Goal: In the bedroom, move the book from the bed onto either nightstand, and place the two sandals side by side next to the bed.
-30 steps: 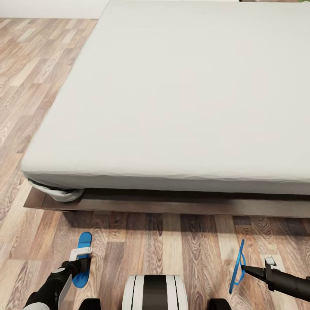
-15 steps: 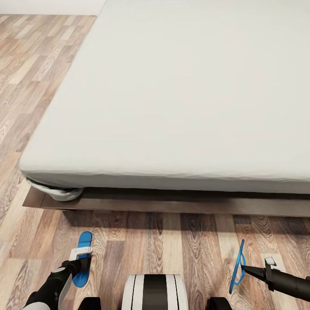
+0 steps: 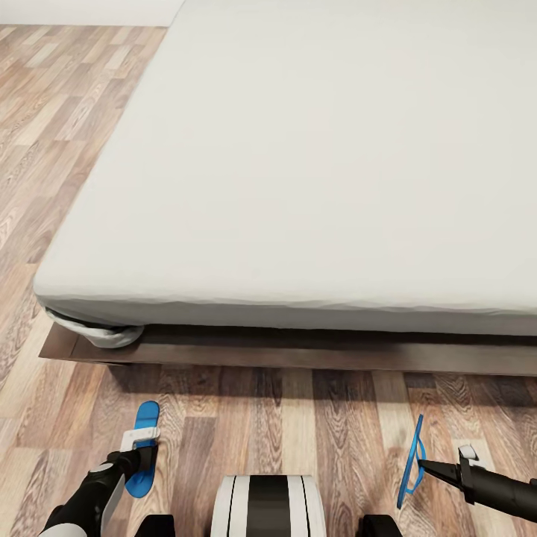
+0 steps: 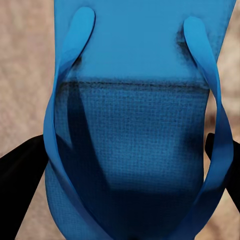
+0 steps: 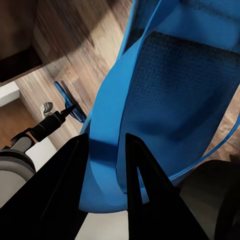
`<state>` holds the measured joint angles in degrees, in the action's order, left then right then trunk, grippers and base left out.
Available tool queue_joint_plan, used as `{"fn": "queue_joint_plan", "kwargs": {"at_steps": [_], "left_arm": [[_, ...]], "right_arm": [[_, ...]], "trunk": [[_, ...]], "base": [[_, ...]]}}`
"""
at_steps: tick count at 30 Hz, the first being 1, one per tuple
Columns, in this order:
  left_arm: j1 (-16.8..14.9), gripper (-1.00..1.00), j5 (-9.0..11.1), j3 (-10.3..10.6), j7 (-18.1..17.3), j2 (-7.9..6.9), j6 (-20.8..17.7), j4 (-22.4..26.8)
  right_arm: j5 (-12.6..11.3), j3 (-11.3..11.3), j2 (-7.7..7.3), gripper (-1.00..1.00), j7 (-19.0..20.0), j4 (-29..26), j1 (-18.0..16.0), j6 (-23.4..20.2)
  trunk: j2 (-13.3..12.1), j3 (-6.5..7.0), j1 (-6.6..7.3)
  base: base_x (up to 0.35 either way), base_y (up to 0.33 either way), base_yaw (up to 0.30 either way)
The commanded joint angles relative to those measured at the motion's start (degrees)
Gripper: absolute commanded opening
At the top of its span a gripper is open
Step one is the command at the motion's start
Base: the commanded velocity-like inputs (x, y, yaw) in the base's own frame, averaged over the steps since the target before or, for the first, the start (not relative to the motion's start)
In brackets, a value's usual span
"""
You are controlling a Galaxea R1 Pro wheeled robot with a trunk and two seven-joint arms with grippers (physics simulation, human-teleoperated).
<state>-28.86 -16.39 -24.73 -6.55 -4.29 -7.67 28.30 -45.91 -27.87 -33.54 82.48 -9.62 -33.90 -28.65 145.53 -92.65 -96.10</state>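
One blue sandal (image 3: 141,449) lies flat on the wood-plank floor (image 3: 298,418) at the near left, pointing toward the bed (image 3: 313,171). The left gripper (image 3: 139,455) sits right over it, and the left wrist view shows a dark finger on either side of the sole (image 4: 135,150); whether they press it I cannot tell. The other sandal (image 3: 410,461) stands on edge at the near right, its strap pinched between the right gripper's (image 3: 423,465) closed fingers (image 5: 135,165). The two sandals are well apart, either side of the robot's base (image 3: 268,507). The pale mattress spreads beyond, on its dark frame (image 3: 298,356).
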Motion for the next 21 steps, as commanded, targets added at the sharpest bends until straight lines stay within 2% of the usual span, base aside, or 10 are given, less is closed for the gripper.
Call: {"fn": "queue_joint_plan", "kwargs": {"at_steps": [1,21], "left_arm": [[0.04,-1.0,-0.48,-0.4,-0.48,0.07,-0.28,-0.09],[0.04,-1.0,-0.48,-0.4,-0.48,0.07,-0.32,-0.09]], "right_arm": [[-0.5,-0.43,-0.04,-1.0,0.22,-0.02,-0.03,-0.7],[-0.5,-0.43,-0.04,-1.0,0.22,-0.01,-0.02,-0.7]], "trunk": [[0.0,0.18,0.02],[-0.02,0.4,0.04]], "base": [[0.0,0.0,0.0],[0.0,0.0,0.0]]}}
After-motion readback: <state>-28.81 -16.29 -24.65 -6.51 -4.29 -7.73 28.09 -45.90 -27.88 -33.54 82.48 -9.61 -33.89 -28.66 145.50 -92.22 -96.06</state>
